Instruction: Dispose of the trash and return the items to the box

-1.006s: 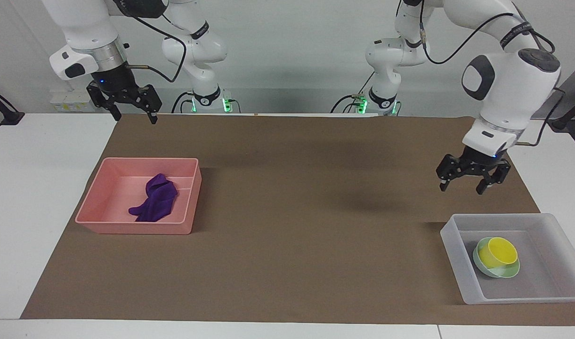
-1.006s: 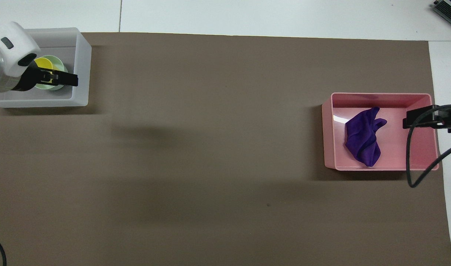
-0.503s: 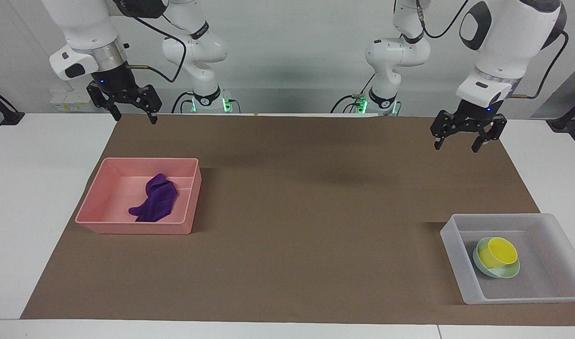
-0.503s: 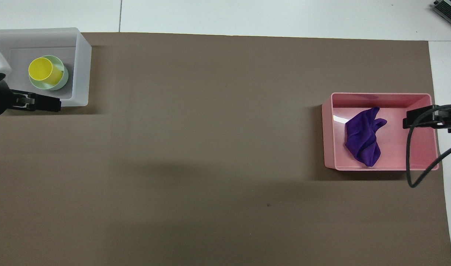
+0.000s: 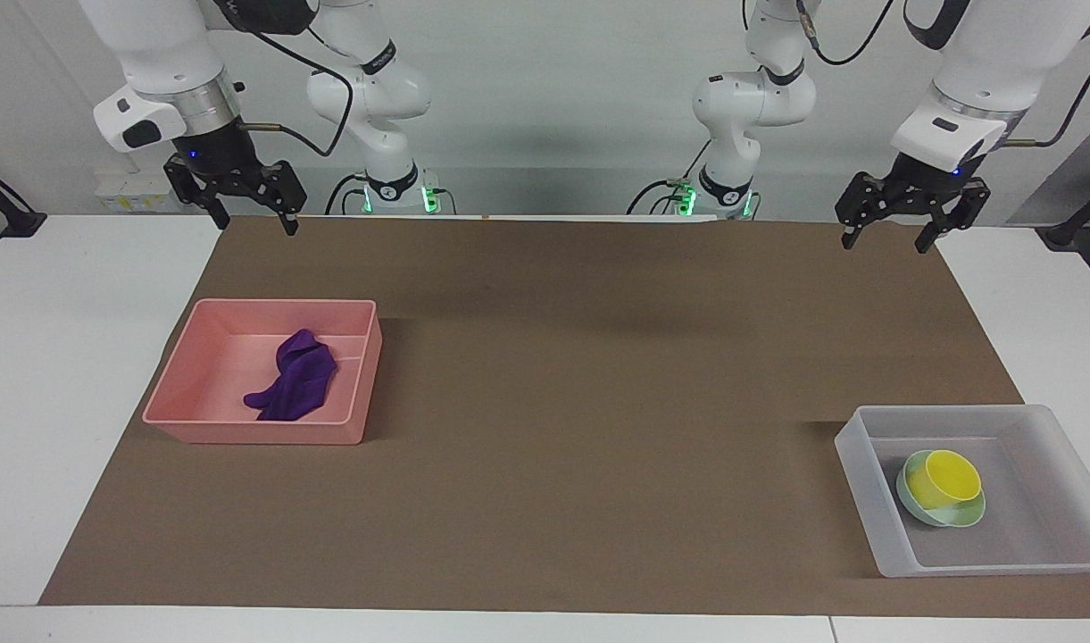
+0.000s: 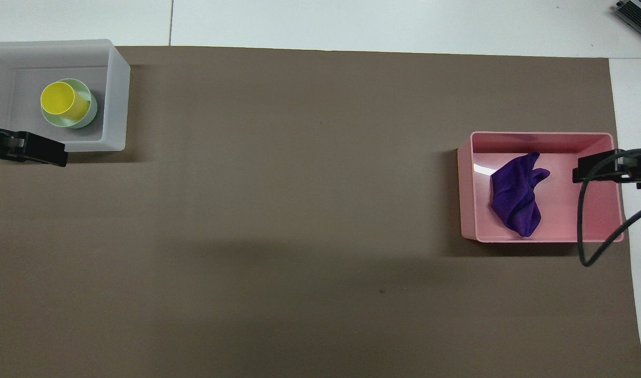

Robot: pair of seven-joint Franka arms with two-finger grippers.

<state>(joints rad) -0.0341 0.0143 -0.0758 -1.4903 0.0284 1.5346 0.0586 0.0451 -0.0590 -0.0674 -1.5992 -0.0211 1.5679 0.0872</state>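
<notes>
yellow cup (image 5: 944, 479) nested in green bowl (image 5: 951, 515), in box (image 5: 866, 500); rag (image 5: 295, 375) in pink tray (image 5: 259, 433). left gripper (image 5: 902, 223), right gripper (image 5: 241, 207): raised, spread, empty. nothing left to grasp; park both clear.

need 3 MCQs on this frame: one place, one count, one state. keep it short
1. Where is the cup?
A. in the pink tray
B. in the bowl, inside the box
C. on the mat beside the box

2. How many things lie in the tray?
A. one
B. two
C. none

3. How do the grippers stand?
A. left shut on the cup
B. right shut on the rag
C. both open, holding nothing

Answers:
1 B: the cup sits in the bowl, and both are in the box at the left arm's end of the table.
2 A: only the rag lies in it.
3 C: the left gripper and right gripper hang spread and empty high over the table's two ends.
</notes>
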